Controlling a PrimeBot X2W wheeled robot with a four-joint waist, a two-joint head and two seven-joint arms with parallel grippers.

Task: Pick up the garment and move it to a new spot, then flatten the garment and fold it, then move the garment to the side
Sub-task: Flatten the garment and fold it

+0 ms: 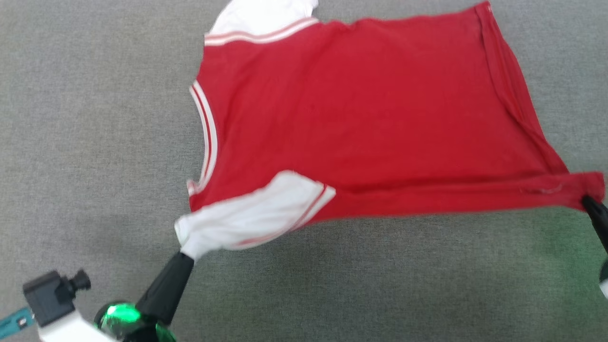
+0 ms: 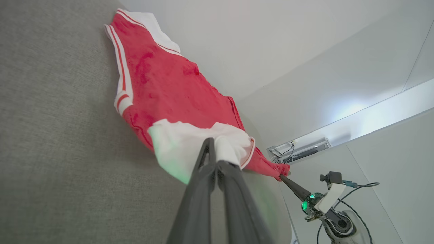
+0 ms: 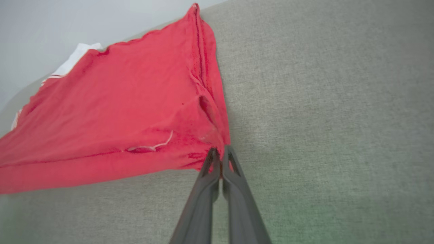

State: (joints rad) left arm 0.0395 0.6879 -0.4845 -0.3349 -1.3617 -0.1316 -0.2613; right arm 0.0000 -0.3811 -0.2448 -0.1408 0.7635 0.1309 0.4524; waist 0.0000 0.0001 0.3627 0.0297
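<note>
The garment (image 1: pixel 361 118) is a red jersey-style T-shirt lying across a grey fabric surface (image 1: pixel 95 118). In the head view it runs from the centre out toward 3 o'clock and up to 12 o'clock. It is turned sideways, with the striped collar (image 1: pixel 206 128) at 9 o'clock of the shirt and the bottom hem (image 1: pixel 503 80) at 3 o'clock. The face that shows is plain red with faint creases, and white-and-red trim runs along the neck and the sleeve seams. The near sleeve (image 1: pixel 247 218) is white and drawn out to a point toward 7 o'clock.

The left gripper (image 1: pixel 183 254) comes in from 7 o'clock with its fingers pressed together, pinching the tip of that sleeve. The right gripper (image 1: pixel 589 202) sits at the 3 o'clock edge, its fingers closed on the near hem corner. The near side of the shirt is stretched in a straight line between the two grippers. It seems slightly raised, with a shadow under it, while the far part rests on the surface.

The far sleeve (image 1: pixel 266 16) is cut off by the top edge of the head view. The right gripper is mostly cut off at the right edge there, with only its dark tip showing. The shirt's underside is hidden, and the folded hem corner is bunched, so its layers cannot be told apart. In the left wrist view the sleeve cloth covers one fingertip. The head view is slightly blurred.
</note>
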